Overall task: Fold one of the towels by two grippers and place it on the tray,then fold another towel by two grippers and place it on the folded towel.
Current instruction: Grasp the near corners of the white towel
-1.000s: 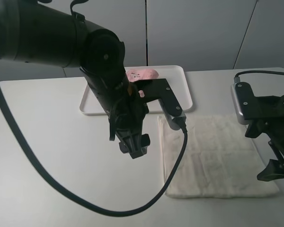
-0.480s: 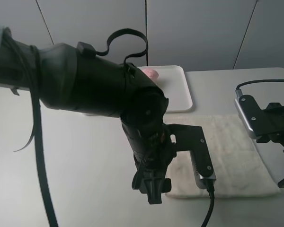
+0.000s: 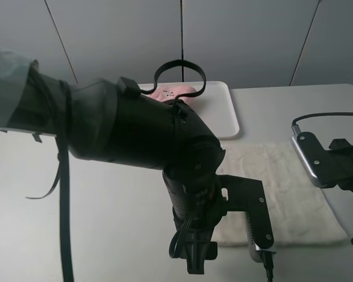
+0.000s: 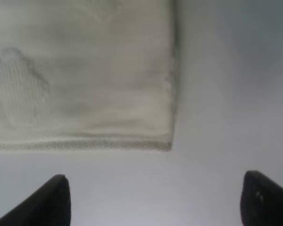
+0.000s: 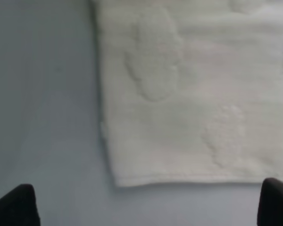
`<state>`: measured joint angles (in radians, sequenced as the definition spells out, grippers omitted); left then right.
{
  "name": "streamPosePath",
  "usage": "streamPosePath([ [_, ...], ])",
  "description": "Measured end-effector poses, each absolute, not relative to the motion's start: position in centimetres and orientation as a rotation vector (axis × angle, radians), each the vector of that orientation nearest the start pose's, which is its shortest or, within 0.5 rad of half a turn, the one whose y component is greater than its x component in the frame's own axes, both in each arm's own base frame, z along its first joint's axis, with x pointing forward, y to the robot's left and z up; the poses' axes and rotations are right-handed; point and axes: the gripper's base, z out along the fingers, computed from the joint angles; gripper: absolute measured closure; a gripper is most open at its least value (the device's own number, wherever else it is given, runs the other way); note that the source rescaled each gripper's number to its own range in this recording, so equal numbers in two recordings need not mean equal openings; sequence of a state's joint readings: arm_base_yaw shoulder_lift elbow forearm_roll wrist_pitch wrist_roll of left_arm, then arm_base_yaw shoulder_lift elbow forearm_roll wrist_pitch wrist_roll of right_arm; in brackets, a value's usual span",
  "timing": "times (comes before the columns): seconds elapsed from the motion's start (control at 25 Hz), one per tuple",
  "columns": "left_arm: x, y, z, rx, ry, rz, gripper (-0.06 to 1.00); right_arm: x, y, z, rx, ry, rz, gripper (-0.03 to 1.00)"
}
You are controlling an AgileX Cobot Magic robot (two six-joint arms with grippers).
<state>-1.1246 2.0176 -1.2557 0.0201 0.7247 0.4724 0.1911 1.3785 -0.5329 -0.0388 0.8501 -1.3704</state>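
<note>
1. The cream-white towel (image 3: 288,188) lies flat and unfolded on the pale grey table (image 3: 100,217), on the right-hand side of the overhead view
2. The white tray (image 3: 228,114) sits behind it at the back of the table, its front rim near the towel's far edge but apart from it
3. The pink towel (image 3: 175,91) rests on the tray as a small bundle, largely hidden by the left arm, so its folds cannot be made out
4. The left gripper (image 4: 155,200) has its jaws spread wide with nothing between them; its wrist view shows a near corner of the cream-white towel just ahead of the fingertips, with bare table between
5. From above, the left arm reaches across the middle and covers the towel's left part, its gripper pointing down beside the near left corner
6. The right gripper (image 5: 146,205) is likewise spread wide and empty; the towel's other near corner lies just ahead of its fingertips, not touching them
7. From above, the right arm stands at the towel's right edge, its fingers mostly cut off by the frame
</note>
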Motion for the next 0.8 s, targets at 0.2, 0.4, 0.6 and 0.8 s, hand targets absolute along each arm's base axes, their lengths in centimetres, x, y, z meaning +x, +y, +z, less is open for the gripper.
streamPosePath([
  [0.2,16.6,-34.4,13.2,-2.393,-2.293,0.07,0.01,15.6,2.8,14.0,-2.318,2.211,0.015,-0.03],
  [0.4,16.7,-34.5,13.1,-2.415,-2.273,0.069,0.01,15.4,2.7,13.7,-2.322,2.187,0.002,-0.03],
  [0.6,17.1,-35.4,12.3,-2.394,-2.265,0.065,0.01,15.5,2.7,13.7,-2.328,2.17,-0.005,-0.03],
  [0.8,16.9,-36.2,12.1,-2.386,-2.251,0.076,0.01,15.5,2.7,13.7,-2.33,2.163,-0.009,-0.03],
])
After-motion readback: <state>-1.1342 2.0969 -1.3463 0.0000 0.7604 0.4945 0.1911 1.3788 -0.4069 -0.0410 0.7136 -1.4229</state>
